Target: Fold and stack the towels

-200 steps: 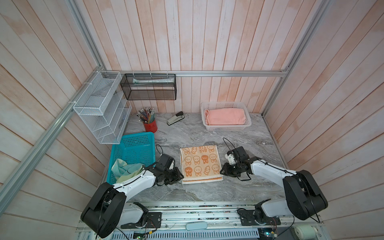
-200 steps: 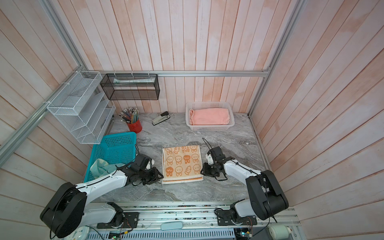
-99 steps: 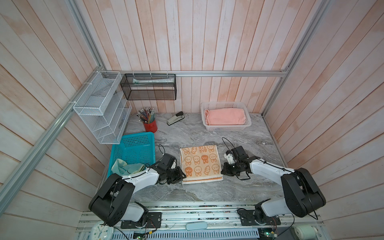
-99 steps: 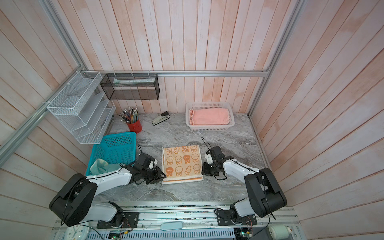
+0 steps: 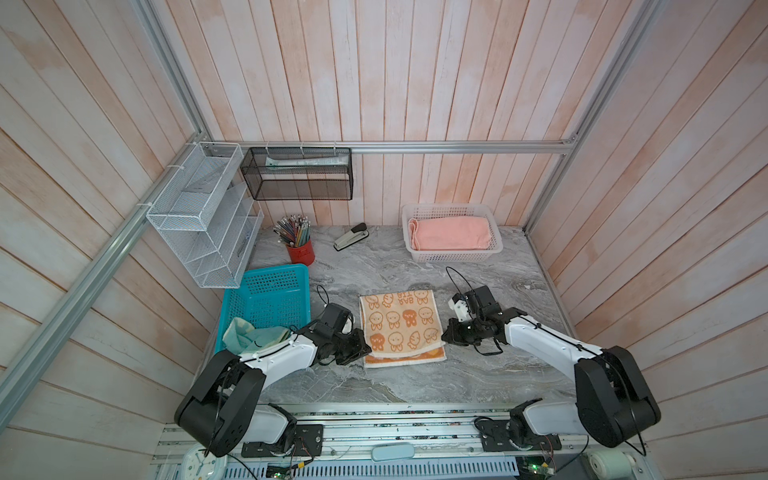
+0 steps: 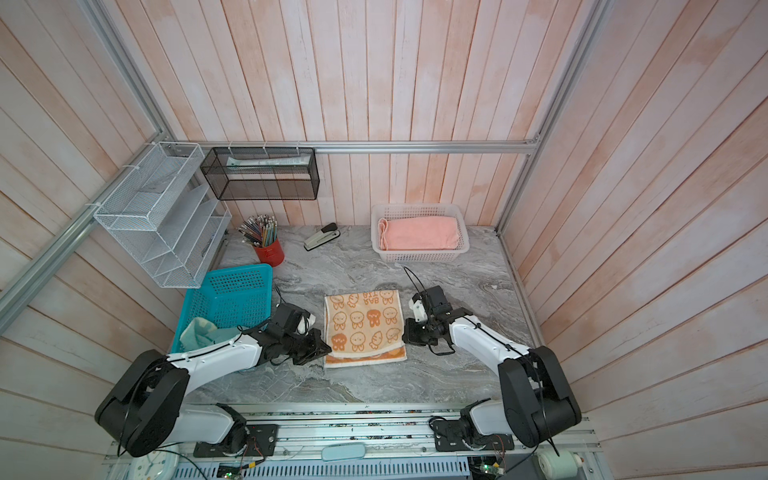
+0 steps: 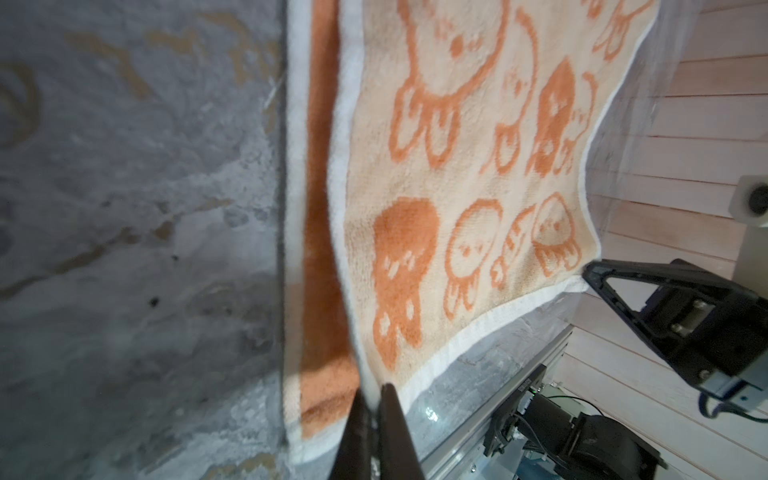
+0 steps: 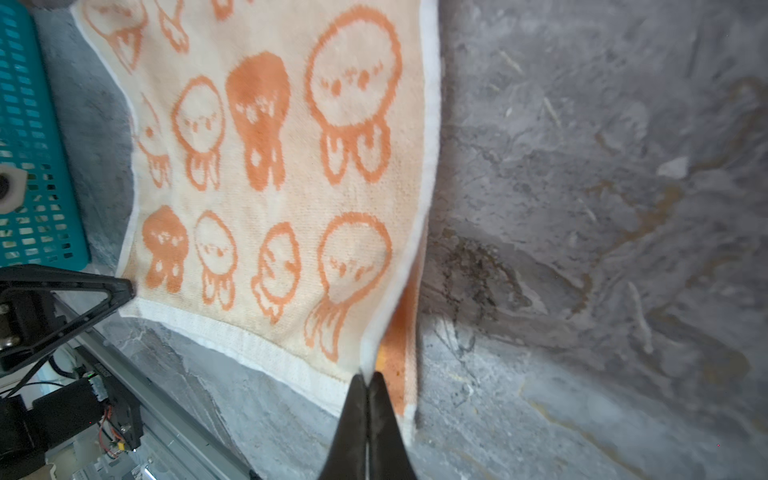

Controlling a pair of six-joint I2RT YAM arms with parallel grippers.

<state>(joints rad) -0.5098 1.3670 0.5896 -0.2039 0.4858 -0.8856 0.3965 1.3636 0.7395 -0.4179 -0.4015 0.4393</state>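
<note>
The grey marbled bench (image 5: 415,266) filled the floor of the wood-panelled booth. A white wire rack (image 5: 199,216) hung on the left wall and a black mesh tray (image 5: 297,174) on the back wall, both above the bench. A teal basket (image 5: 266,291) sat at the bench's left edge. A pale yellow and teal towel (image 5: 249,336) lay crumpled in its near corner, partly covered by the left arm. A white basket (image 5: 453,253) at the back right held a folded salmon-pink towel (image 5: 451,233).

The bunny towel (image 5: 401,324) lay folded near the middle of the bench between the two arms, an orange strip of its lower layer showing along the near edge. The left hand (image 7: 376,390) was pressed together on the near left corner of the upper layer. The right hand (image 8: 368,376) pinched the near right corner likewise. In both top views the hands hid those corners.

A red pencil cup (image 5: 300,252) and a stapler (image 5: 351,237) stood at the back, well clear of the towel.
</note>
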